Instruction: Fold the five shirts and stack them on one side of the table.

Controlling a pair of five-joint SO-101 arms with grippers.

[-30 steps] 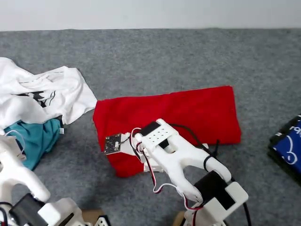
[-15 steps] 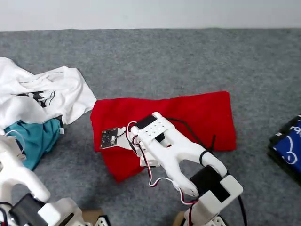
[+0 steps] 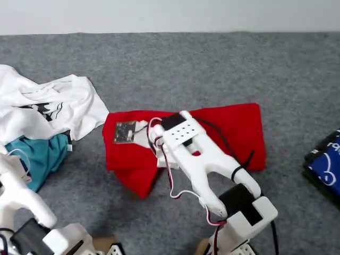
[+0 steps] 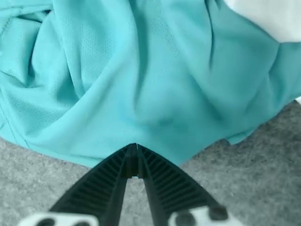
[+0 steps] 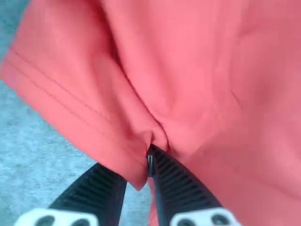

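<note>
— Which way does the red shirt (image 3: 234, 133) run?

— Its long axis lies side to side across the grey, felt-like table (image 3: 186, 64) in the high view, near the middle. It is a folded band with a fairly straight far edge. The end toward the white shirt (image 3: 53, 106) is bunched into folds.

— What has hold of that end?

— The right gripper (image 5: 150, 159). Its ribbed black jaws are pinching a tuck of the red cloth, just beside a double-stitched hem. From above, the white arm (image 3: 207, 164) covers the pinch itself.

— And the left gripper (image 4: 133, 151)?

— Its jaws are pressed together, with the tips at the edge of the teal shirt (image 4: 141, 75). Whether any cloth is caught between them cannot be told.

— How does the teal one lie?

— It is crumpled, a fine mesh knit in soft folds, partly buried under the white shirt, which is rumpled and carries a dark print.

— Is anything cut off?

— A blue shirt (image 3: 328, 159) lies over something black at the table's side. The frame cuts it, so its shape stays unclear.
</note>
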